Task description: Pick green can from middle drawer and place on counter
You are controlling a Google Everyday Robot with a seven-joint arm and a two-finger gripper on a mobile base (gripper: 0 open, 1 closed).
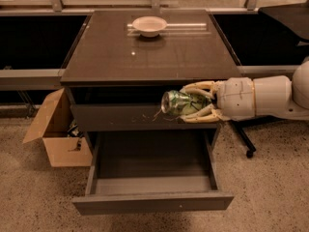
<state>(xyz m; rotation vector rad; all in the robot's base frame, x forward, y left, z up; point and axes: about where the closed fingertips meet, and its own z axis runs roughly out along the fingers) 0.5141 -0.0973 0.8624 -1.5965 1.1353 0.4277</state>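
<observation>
While the white arm (pixel 270 96) reaches in level from the side, its end effector (pixel 186 104) is clamped around the green can (pixel 177 103). The can is held sideways against the scratched upper drawer front (pixel 120 116), just under the glossy tabletop (pixel 145 57). Directly below, the middle drawer (pixel 145 203) stands open over speckled floor (pixel 270 187); a white bowl (pixel 149 25) sits above and beyond, and the can's markings are unreadable.

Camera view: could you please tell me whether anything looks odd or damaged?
Only small things: the gripper holds the green can sideways before the upper drawer front, which bears pale scratches; the middle drawer below stands open.
</observation>
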